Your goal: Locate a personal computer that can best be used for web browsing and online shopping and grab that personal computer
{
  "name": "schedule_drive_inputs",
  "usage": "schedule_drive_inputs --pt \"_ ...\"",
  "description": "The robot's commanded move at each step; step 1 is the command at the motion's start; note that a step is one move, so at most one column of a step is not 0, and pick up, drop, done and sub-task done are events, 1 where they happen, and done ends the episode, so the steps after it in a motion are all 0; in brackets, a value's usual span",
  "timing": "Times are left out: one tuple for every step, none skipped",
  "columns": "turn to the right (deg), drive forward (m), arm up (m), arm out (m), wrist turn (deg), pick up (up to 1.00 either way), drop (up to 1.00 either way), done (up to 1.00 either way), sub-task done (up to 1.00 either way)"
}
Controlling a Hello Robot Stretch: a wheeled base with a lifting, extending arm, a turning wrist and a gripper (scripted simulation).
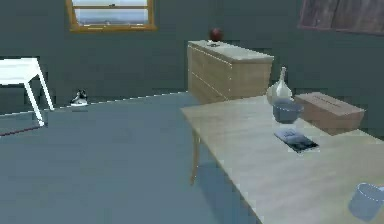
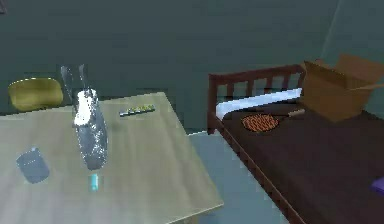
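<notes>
A flat dark rectangular thing [image 1: 297, 140] with a pale patch on its face lies on the light wooden table [image 1: 250, 160] at the forward view's right. I cannot tell what it is from its shape. Beside it stand a pale vase [image 1: 283, 88], a bluish bowl [image 1: 288, 110] and a brown closed box [image 1: 331, 111]. In the arm side view the same kind of table [image 2: 150, 160] carries a clear glass vase [image 2: 88, 125], a blue cup [image 2: 33, 165], a thin dark stick-like thing [image 2: 137, 110] and a small teal thing [image 2: 93, 183].
A wooden dresser [image 1: 230, 70] with a red thing [image 1: 215, 34] on top stands by the far wall. A white table [image 1: 25, 80] and a shoe [image 1: 79, 98] are at the left. A dark bed [image 2: 320, 165] holds an open cardboard box [image 2: 340, 88] and a racket [image 2: 265, 122]. An olive chair [image 2: 35, 93] stands behind the table.
</notes>
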Motion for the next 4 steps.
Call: schedule_drive_inputs --pt "-45.0 0.00 0.00 0.00 0.0 0.00 0.00 0.00 0.00" --pt "0.0 0.00 0.08 0.00 0.0 0.00 0.00 0.00 0.00" --pt "0.0 0.00 0.00 0.50 0.0 0.00 0.00 0.00 0.00" --pt "0.0 0.00 0.00 0.00 45.0 0.00 0.00 0.00 0.00"
